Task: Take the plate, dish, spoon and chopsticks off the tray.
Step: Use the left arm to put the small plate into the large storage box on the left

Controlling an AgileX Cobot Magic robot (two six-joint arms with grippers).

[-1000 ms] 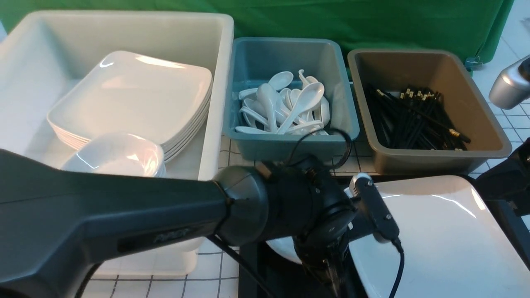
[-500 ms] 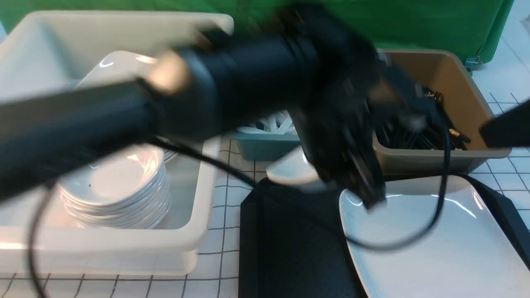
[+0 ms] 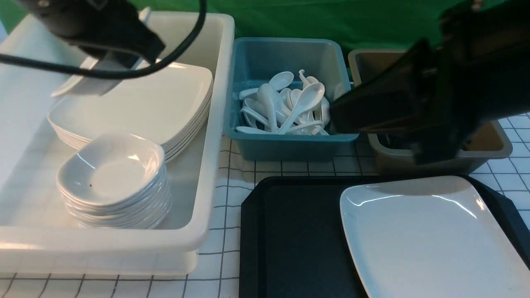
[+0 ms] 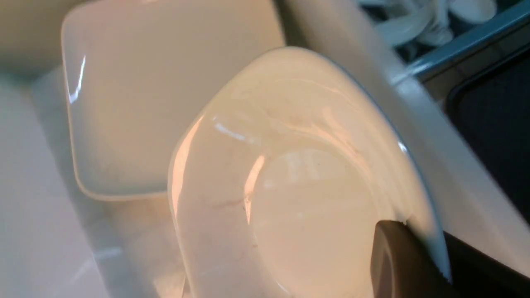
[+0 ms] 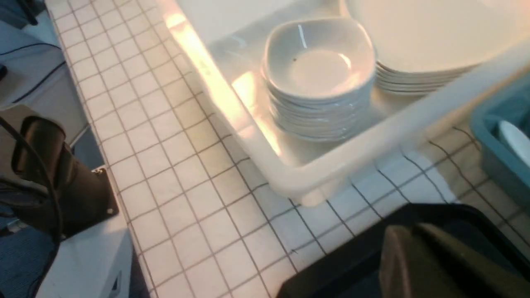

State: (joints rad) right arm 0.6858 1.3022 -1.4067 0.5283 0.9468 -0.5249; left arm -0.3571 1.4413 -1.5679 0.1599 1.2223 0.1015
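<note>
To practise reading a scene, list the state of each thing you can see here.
Dish: held aloft over the tub.
Left claw: shut on the dish.
Right claw: shut.
Plate: lying flat on the tray.
Tray: only the plate seen on it.
Tub: holds a plate stack and a dish stack.
Blue bin: holds spoons.

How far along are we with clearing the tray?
Done: only the plate shows on the visible part of the tray, so the rest looks cleared off it. In hand: the left gripper is shut on the dish, holding it above the plate stack in the white tub. Left: set that dish down, then move the plate.
</note>
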